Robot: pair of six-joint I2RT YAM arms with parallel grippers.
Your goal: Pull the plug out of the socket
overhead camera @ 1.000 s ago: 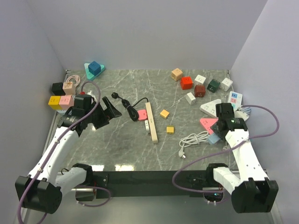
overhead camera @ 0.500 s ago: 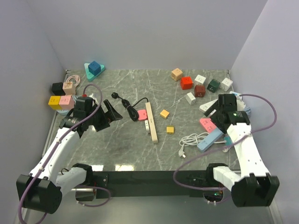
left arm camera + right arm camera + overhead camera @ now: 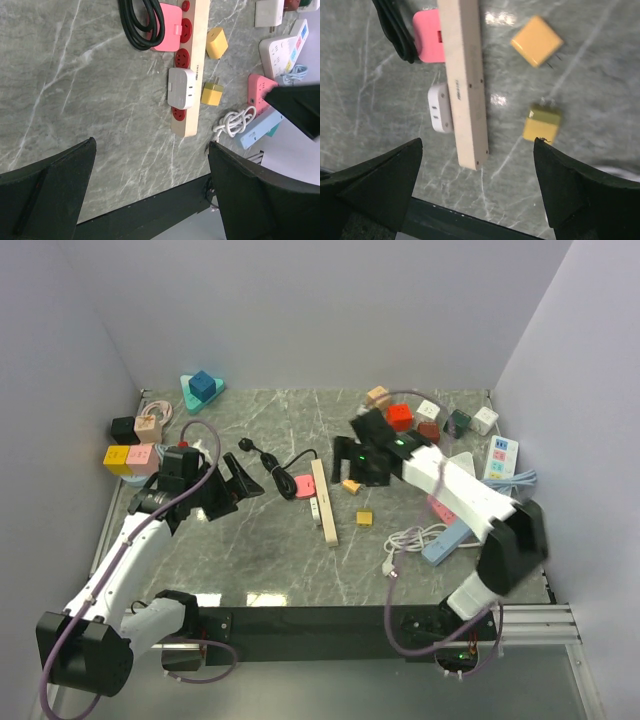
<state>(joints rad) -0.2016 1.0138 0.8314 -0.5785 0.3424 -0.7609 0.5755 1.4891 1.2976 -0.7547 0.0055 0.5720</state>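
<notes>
While the top view sets both arms over the grey veined table (image 3: 250,550), only the wrist views resolve the jaws: the left gripper (image 3: 151,150) and the right gripper (image 3: 477,145) each show 2 dark fingers spread wide, holding nothing. The long beige power strip (image 3: 323,505) lies mid-table between them. The left wrist view alone shows its row of round red sockets (image 3: 181,59) (the right wrist view sees only a plain, wood-coloured side). A white rounded-square plug (image 3: 181,88) sits in 1 socket near the strip's middle; a pink plug (image 3: 167,27) beside the strip's glossy black cable (image 3: 137,25) occupies another, nearer the far end. 2 yellow cubes (image 3: 536,40) lie loose beside the strip, not touching it.
</notes>
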